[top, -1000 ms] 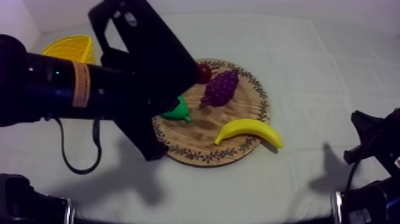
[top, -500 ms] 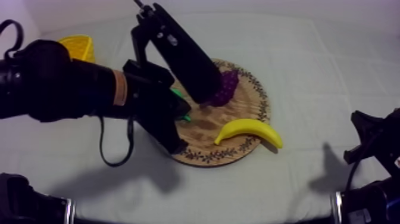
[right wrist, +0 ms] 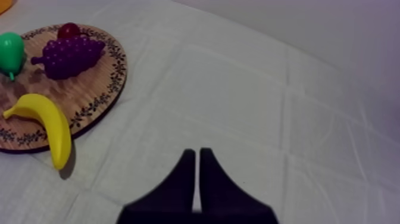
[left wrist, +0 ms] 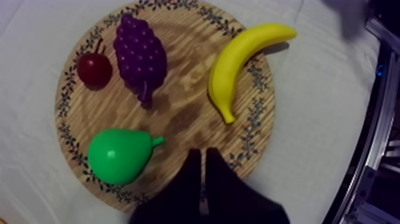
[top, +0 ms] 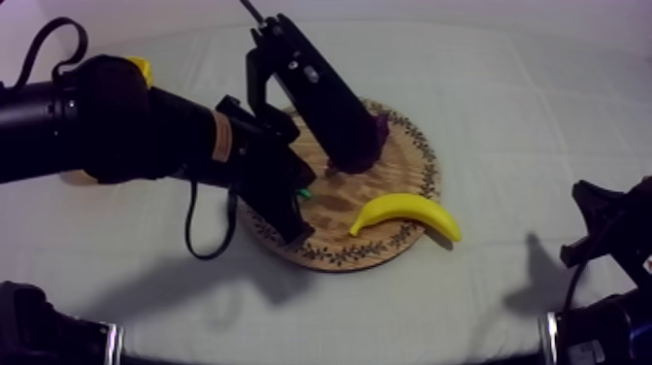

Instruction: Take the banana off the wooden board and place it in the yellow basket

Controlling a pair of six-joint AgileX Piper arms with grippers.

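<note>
The yellow banana [top: 406, 213] lies on the right side of the round wooden board [top: 428, 167], its far end over the rim. My left arm reaches across the board's left half. My left gripper [top: 295, 231] hangs above the near-left rim; its fingers lie together as a narrow wedge [left wrist: 203, 156] beside the green pear [left wrist: 119, 156], well apart from the banana [left wrist: 238, 62]. A sliver of the yellow basket [top: 142, 68] peeks out behind that arm. My right gripper [right wrist: 197, 154] is shut on nothing over bare cloth, to the right of the banana [right wrist: 47, 122].
On the board also lie purple grapes [left wrist: 140, 50] and a small red fruit [left wrist: 94, 68]. My right arm [top: 602, 233] rests low at the table's right edge. Open cloth stretches right of the board [right wrist: 113, 77].
My left arm has swung farther over the board and drawn away from the camera, now covering most of the basket and the red fruit. The banana and right arm have not moved.
</note>
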